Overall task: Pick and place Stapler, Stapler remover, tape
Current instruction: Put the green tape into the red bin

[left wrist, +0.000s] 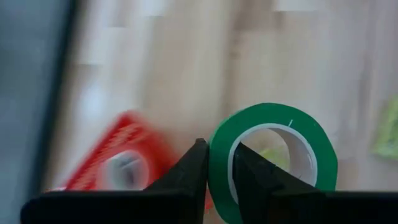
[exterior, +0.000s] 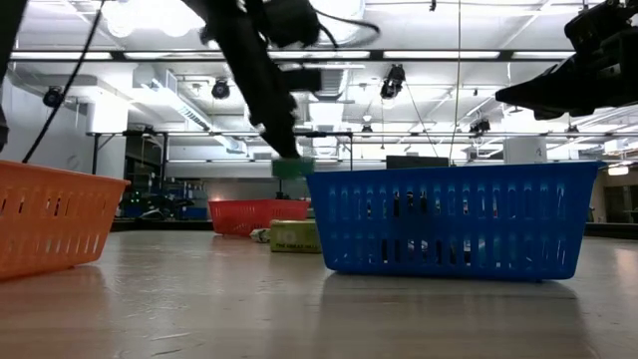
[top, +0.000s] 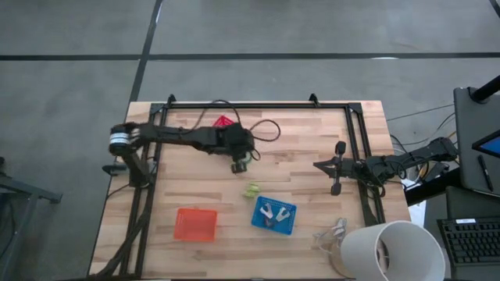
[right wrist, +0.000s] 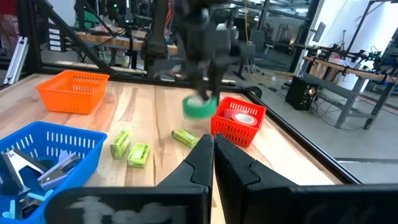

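My left gripper (top: 241, 161) hangs over the middle of the table, shut on the green tape roll (left wrist: 273, 155), which also shows in the low view (exterior: 292, 168) and the right wrist view (right wrist: 200, 106). The pink-red tape roll (right wrist: 242, 117) lies in the red basket (top: 224, 122) near the far edge. Silvery stapler removers (top: 272, 213) lie in the blue basket (top: 287, 224). Small green staplers (top: 251, 190) lie on the wood between them. My right gripper (right wrist: 212, 148) is shut on nothing and waits near the table's right side (top: 319, 165). My left gripper pinches the green tape roll's wall (left wrist: 219, 152), one finger (left wrist: 249, 171) inside the ring and the other finger (left wrist: 194, 168) outside it. The fingers come from above, pointing down. The roll hangs at their ends, lifted clear of the table, roughly flat.
An orange basket (top: 194, 224) sits near the table's near-left part. A large white cylinder (top: 391, 250) stands at the near-right corner beside some clear plastic (top: 332, 232). A black frame (top: 258, 104) runs along the far and side edges. Bare wood lies between the baskets.
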Robot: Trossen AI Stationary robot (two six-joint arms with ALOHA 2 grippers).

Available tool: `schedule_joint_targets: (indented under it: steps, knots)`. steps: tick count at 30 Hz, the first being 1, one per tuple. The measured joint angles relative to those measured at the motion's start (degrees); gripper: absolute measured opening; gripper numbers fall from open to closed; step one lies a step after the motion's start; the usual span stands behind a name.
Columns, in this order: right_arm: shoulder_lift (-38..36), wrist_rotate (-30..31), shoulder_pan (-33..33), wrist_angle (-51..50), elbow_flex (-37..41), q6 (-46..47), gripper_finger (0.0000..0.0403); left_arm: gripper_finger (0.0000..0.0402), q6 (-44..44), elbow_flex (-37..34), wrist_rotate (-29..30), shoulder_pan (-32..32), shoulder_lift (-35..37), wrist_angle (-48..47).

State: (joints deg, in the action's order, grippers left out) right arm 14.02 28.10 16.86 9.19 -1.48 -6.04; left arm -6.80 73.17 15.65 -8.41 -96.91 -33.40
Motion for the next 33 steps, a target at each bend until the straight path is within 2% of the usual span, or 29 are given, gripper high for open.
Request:
schedule_joint_targets:
  steps: [2, 4, 8, 12, 14, 17, 20, 24, 27, 33]
  knots:
    - [0.02, 0.02, 0.0, -0.02, 0.0, 0.0, 0.0008, 0.006, -0.28, -1.81, 4.24, -0.81, 3.65, -0.84]
    - [0.03, 0.0, 0.02, -0.04, 0.0, 0.0, 0.0008, 0.0051, -0.32, -3.91, 5.99, -2.57, 6.87, -0.49]
    - [0.07, 0.02, 0.0, -0.07, 0.0, 0.0, 0.0008, 0.005, 0.76, -8.19, 6.02, -8.09, 11.84, 1.17]
    - [0.07, 0.02, 0.0, -0.17, 0.0, 0.0, 0.0008, 0.0072, 4.85, -13.06, 6.15, -14.68, 14.08, 6.83]
    - [0.07, 0.02, 0.0, -0.2, 0.0, 0.0, 0.0008, 0.0082, 6.95, -15.51, 4.48, -17.52, 14.28, 10.03]
    - [0.07, 0.02, 0.0, -0.22, 0.0, 0.0, 0.0008, 0.0085, 7.64, -18.76, -3.99, -20.72, 14.12, 15.35]
    - [0.07, 0.02, 0.02, -0.22, 0.0, 0.0, 0.0008, 0.0078, 8.91, -21.2, -6.35, -22.26, 14.04, 17.83]
    - [0.07, 0.02, 0.01, -0.25, 0.0, 0.0, 0.0008, 0.0061, 9.66, -22.4, -1.35, -22.62, 14.32, 17.24]
    - [0.07, 0.0, 0.02, -0.31, 0.0, 0.0, 0.0008, 0.0056, 9.34, -23.14, -1.04, -22.73, 14.26, 17.33]
    - [0.07, 0.02, 0.02, -0.42, 0.0, 0.0, 0.0008, 0.0073, 9.28, -23.92, -1.56, -22.88, 13.47, 17.46]
